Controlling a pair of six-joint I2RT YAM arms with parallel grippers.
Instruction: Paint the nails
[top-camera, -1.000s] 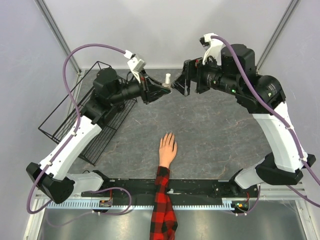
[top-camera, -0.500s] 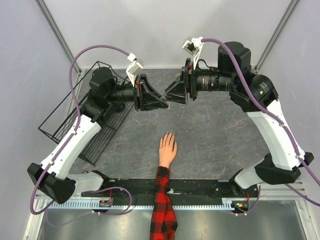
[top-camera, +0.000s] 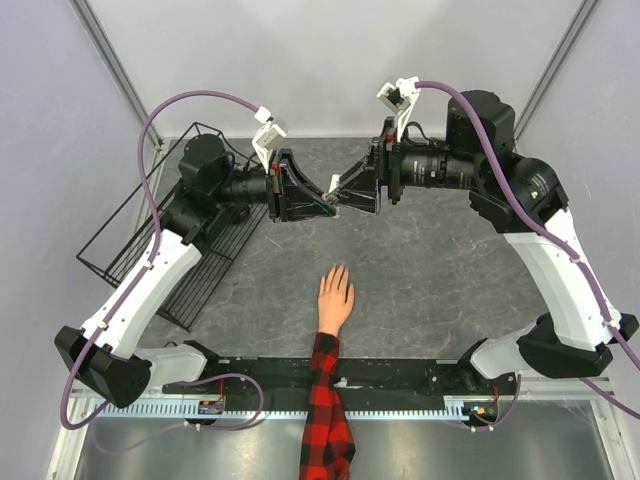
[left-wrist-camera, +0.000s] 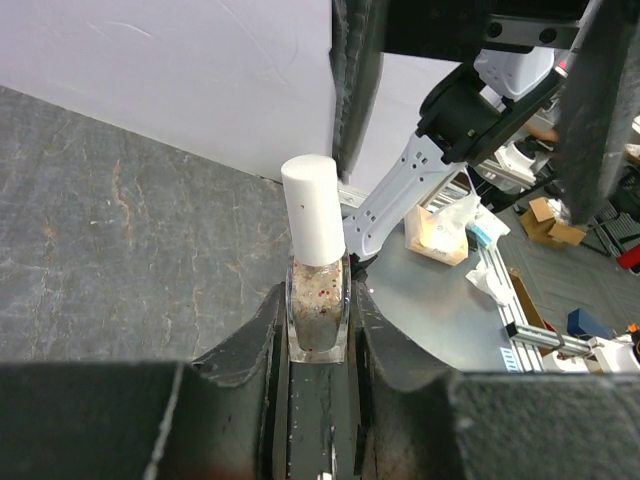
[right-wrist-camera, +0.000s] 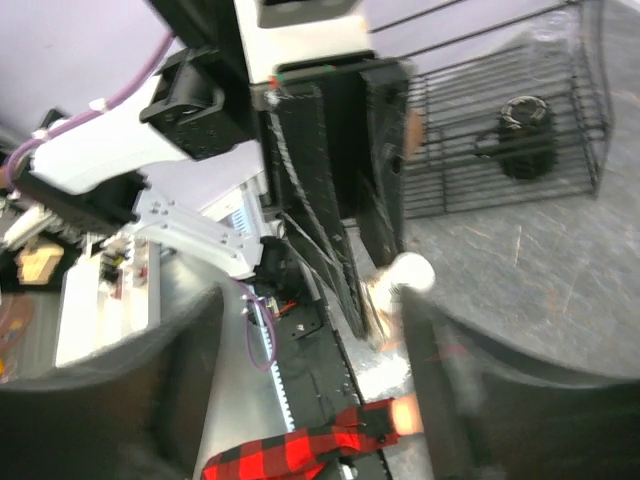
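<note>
The peach mannequin hand lies palm down at the table's middle front, with its red-and-black plaid sleeve running over the near edge. Its nails are too small to make out. My left gripper is shut on a glass nail polish bottle with a white cap, held high above the table behind the hand. My right gripper is open and faces the left one. Its fingers stand wide apart with the white cap close to one finger, not gripped. The sleeve shows blurred in the right wrist view.
A black wire basket stands at the left of the table and holds a dark object. The black rail with both arm bases runs along the near edge. Grey walls close in behind and at both sides.
Both wrists have rolled, but the cap still shows from above. My right gripper has closed in on the bottle's cap. The hand has not moved.
</note>
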